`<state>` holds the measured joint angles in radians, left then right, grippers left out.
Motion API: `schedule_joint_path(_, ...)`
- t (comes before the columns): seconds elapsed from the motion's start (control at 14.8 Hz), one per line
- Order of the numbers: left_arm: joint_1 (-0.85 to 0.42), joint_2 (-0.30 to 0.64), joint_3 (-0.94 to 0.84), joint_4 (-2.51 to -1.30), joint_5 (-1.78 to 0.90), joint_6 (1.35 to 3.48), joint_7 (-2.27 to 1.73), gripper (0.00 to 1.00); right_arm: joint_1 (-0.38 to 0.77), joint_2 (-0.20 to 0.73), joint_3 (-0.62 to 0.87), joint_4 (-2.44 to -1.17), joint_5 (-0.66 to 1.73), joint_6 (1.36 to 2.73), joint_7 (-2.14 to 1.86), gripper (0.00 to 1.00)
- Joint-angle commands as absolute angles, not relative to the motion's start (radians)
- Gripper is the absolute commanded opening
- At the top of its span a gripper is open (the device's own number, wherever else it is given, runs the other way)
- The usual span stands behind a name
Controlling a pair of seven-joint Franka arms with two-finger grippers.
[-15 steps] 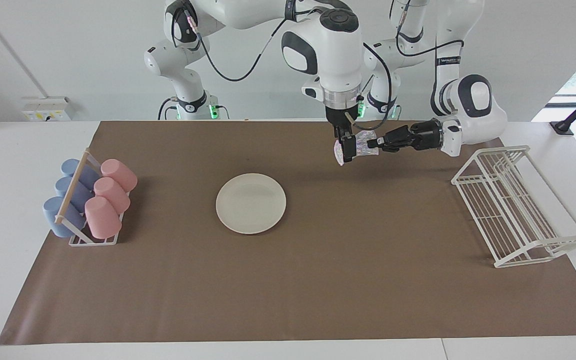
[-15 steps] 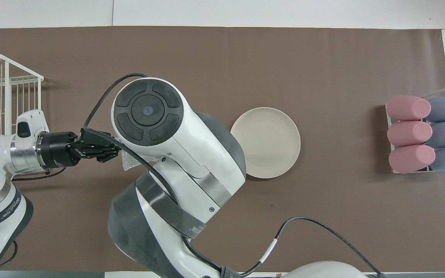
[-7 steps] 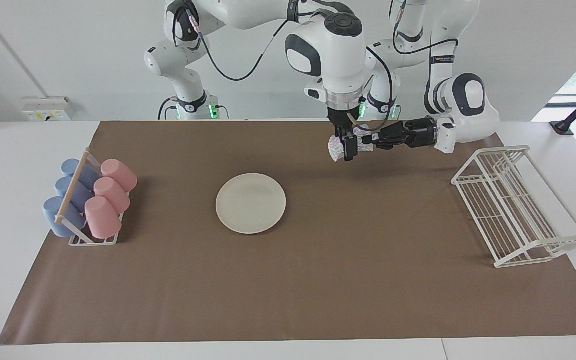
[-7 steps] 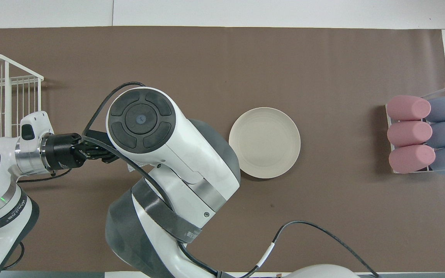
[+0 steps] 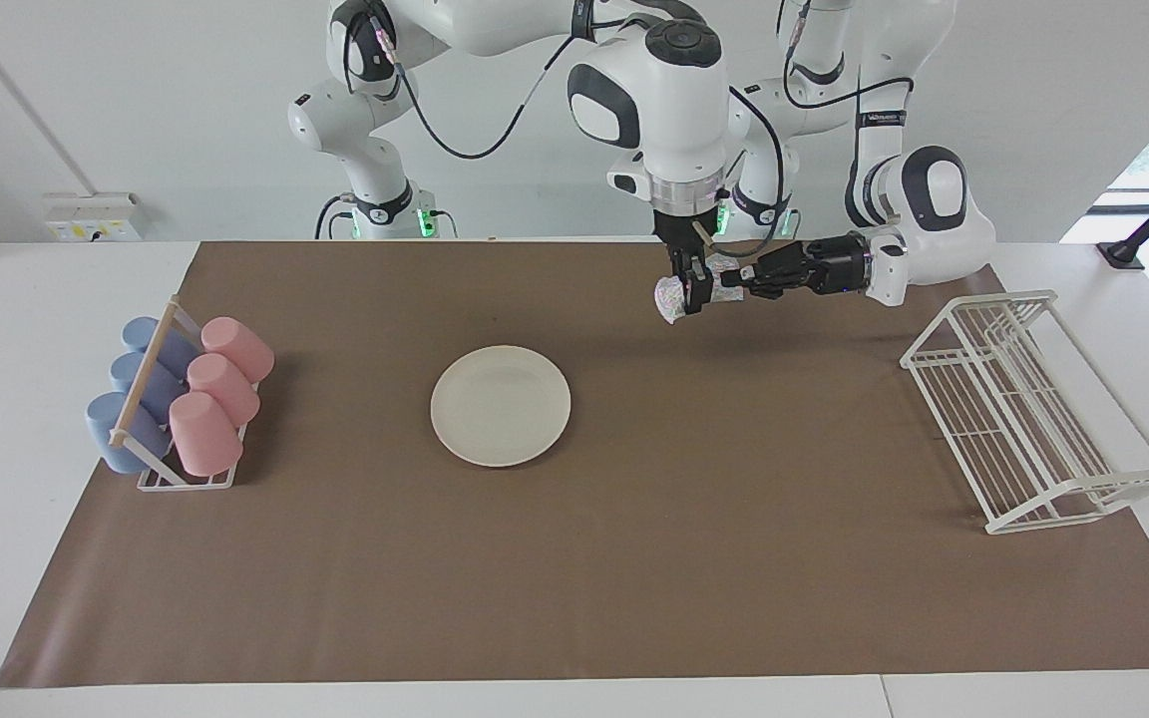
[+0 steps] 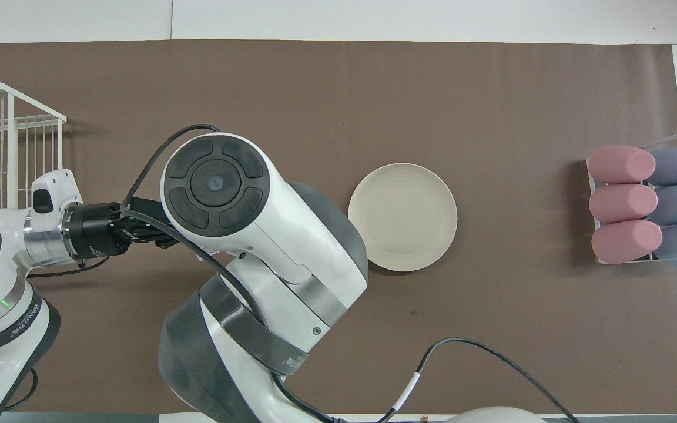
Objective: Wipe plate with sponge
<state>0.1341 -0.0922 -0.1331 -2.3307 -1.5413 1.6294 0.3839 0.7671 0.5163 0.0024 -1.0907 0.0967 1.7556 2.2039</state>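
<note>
Facing view: left claw (image 5: 742, 283) pinching sponge (image 5: 672, 296); right claw (image 5: 694, 292), closure unclear, risking dropping it mid-handover.

plate (image 5: 501, 405): 1 | sponge (image 5: 671, 296): 1 | pink cups (image 5: 218, 388): 3 | blue cups (image 5: 126, 397): 3 | wire rack (image 5: 1028, 409): 1

In the overhead view the right gripper (image 5: 694, 293) and all but a sliver of the sponge are covered by the right arm's wrist housing, and the tips of the left gripper (image 5: 734, 282) are lost under it as well. The white wire rack (image 6: 3, 141) is cut off by that view's edge. In the facing view, whether the right gripper's fingers (image 5: 702, 291) are pressed onto the sponge cannot be made out
</note>
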Motion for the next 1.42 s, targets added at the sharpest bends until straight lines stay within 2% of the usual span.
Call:
schedule_joint_path(0.0, 0.115, -0.12, -0.124, -2.358, -1.566, 1.644, 0.403, 0.0, 0.762, 0.479, 0.005, -1.144, 0.106, 1.758, 2.203, 0.0)
schedule_joint_path(0.47, 0.115, -0.12, -0.124, -2.358, -1.565, 1.64, 0.403, 0.02, 0.761, 0.462, 0.005, -1.176, 0.094, 1.755, 2.148, 0.0)
schedule_joint_path(0.54, 0.115, -0.12, -0.124, -2.358, -1.565, 1.643, 0.403, 0.9, 0.761, 0.456, 0.005, -1.195, 0.094, 1.755, 2.107, 0.0)
schedule_joint_path(0.61, 0.115, -0.12, -0.124, -2.358, -1.563, 1.64, 0.403, 1.0, 0.761, 0.446, 0.005, -1.206, 0.1, 1.755, 2.1, 0.0)
schedule_joint_path(0.81, 0.126, -0.121, -0.123, -2.353, -1.549, 1.635, 0.403, 1.0, 0.744, 0.428, 0.003, -1.236, 0.103, 1.769, 2.08, 0.0)
schedule_joint_path(0.94, 0.143, -0.124, -0.121, -2.333, -1.501, 1.643, 0.397, 1.0, 0.694, 0.41, -0.002, -1.293, 0.103, 1.795, 1.964, 0.0)
schedule_joint_path(1.08, 0.198, -0.129, -0.121, -2.281, -1.369, 1.638, 0.381, 1.0, 0.616, 0.341, -0.003, -1.493, 0.103, 1.93, 1.782, 0.0)
schedule_joint_path(1.21, 0.228, -0.138, -0.121, -2.226, -1.254, 1.638, 0.326, 1.0, 0.551, 0.263, -0.002, -1.732, 0.106, 2.123, 1.689, 0.0)
schedule_joint_path(1.28, 0.233, -0.15, -0.121, -2.198, -1.194, 1.643, 0.278, 1.0, 0.549, 0.244, -0.002, -1.809, 0.106, 2.193, 1.687, 0.0)
schedule_joint_path(1.35, 0.235, -0.166, -0.121, -2.169, -1.136, 1.644, 0.226, 1.0, 0.548, 0.227, -0.002, -1.85, 0.107, 2.204, 1.687, 0.0)
